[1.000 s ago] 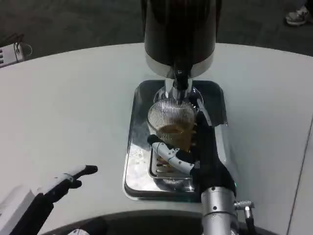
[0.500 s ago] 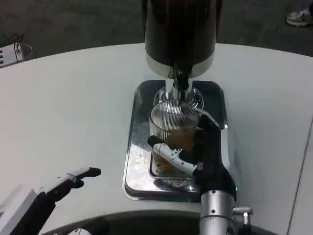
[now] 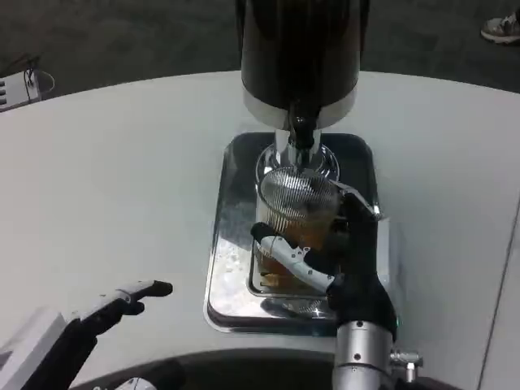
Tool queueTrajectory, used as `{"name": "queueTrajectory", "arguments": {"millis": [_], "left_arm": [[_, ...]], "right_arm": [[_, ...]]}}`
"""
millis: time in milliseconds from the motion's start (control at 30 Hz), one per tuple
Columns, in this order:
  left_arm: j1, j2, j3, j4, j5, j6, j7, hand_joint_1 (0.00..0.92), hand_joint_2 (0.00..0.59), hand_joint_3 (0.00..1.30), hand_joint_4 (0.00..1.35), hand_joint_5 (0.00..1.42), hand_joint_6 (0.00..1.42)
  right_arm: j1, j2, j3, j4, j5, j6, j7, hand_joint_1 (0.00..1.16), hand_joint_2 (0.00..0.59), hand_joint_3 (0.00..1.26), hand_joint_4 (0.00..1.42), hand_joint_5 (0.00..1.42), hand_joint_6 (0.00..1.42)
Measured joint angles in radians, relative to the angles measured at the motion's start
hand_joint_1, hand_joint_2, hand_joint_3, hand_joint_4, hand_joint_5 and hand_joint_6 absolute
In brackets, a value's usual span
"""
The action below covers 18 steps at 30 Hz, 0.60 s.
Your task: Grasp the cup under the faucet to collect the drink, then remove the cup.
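The right hand has the cup wrapped up, a white-and-black finger crossing its near face and the dark palm pressed to its right side. The ribbed clear cup stands upright on the steel drip tray, amber drink showing in its lower part, its rim just below and just near of the faucet that juts from the big black dispenser.

Here's what the next move turns on: the cup's long axis is vertical, and the spout sits right above the far edge of its mouth. So the way out looks to be toward the near side, along the tray's length, keeping the cup straight up so nothing slops. Lifting first would risk knocking the rim against the spout. The right forearm comes in from the near edge, already lined up with that pull-back path.

Over on the near left, the left hand hovers above the white counter, holding nothing, one finger pointing right toward the tray, well apart from the cup. The right hand is plainly the nearer one, and the one with the hold. I can't tell whether drink is flowing from the spout right now.
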Motion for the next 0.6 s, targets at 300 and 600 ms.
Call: {"name": "queueTrajectory", "arguments": {"millis": [300,600], "left_arm": [[-0.039,0.000,-0.031,0.031,0.000,-0.004,0.000,0.000,0.075,0.26,0.17,0.23,0.24],[-0.065,-0.001,-0.048,0.058,0.002,-0.008,0.001,0.000,0.075,0.26,0.17,0.23,0.24]], "right_arm": [[0.105,0.007,0.037,-0.198,0.009,0.019,0.113,0.97,0.224,1.19,1.41,1.42,1.37],[0.294,-0.052,0.048,-0.453,0.007,0.055,0.269,0.97,0.219,1.19,1.42,1.42,1.38]]}}
